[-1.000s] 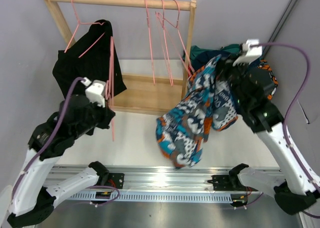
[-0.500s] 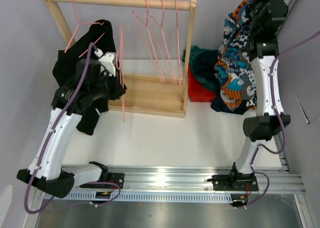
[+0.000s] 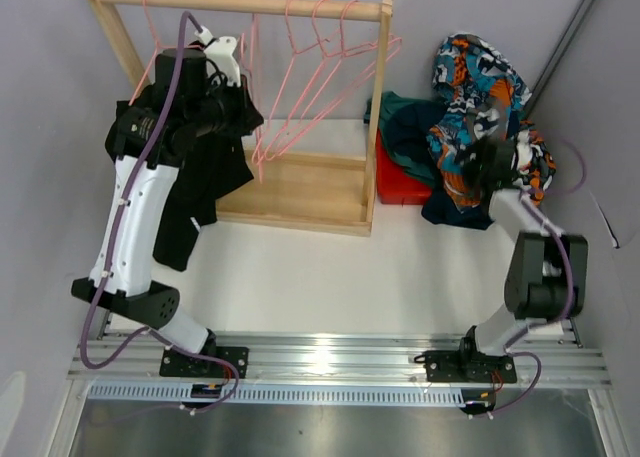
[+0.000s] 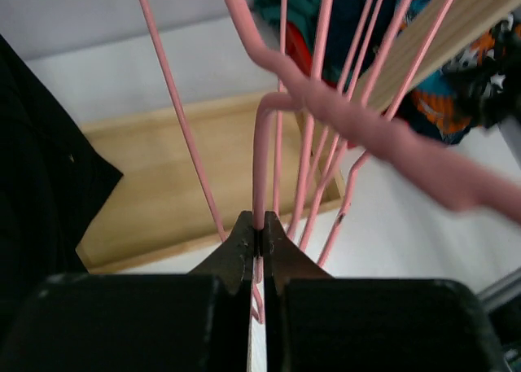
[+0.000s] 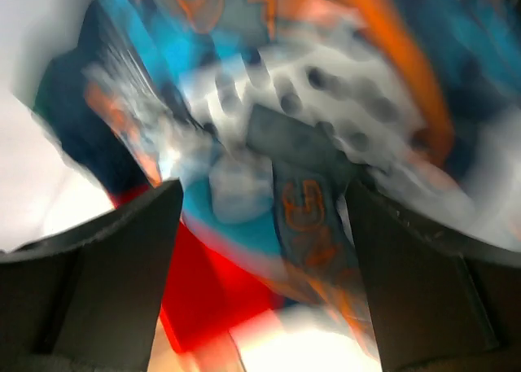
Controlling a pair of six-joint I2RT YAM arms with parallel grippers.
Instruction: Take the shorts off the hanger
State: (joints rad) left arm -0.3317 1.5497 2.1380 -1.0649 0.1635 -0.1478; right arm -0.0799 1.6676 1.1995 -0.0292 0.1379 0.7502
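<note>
The left gripper [image 4: 259, 242] is clenched on the wire of a pink hanger [image 4: 262, 144], raised near the rail [image 3: 240, 2] of the wooden rack at the desk's [image 3: 330, 267] far left corner. The black shorts [image 3: 205, 182] are draped just beside it. The thin wire could be lost from the pinch, or the slanted neighbouring hangers [image 3: 320, 67] snagged and dragged along. The right gripper [image 5: 264, 197] is spread open over the blue-orange-white patterned shorts [image 3: 475, 77], heaped at the far right edge. A fold could be caught on a finger and dragged off the heap.
</note>
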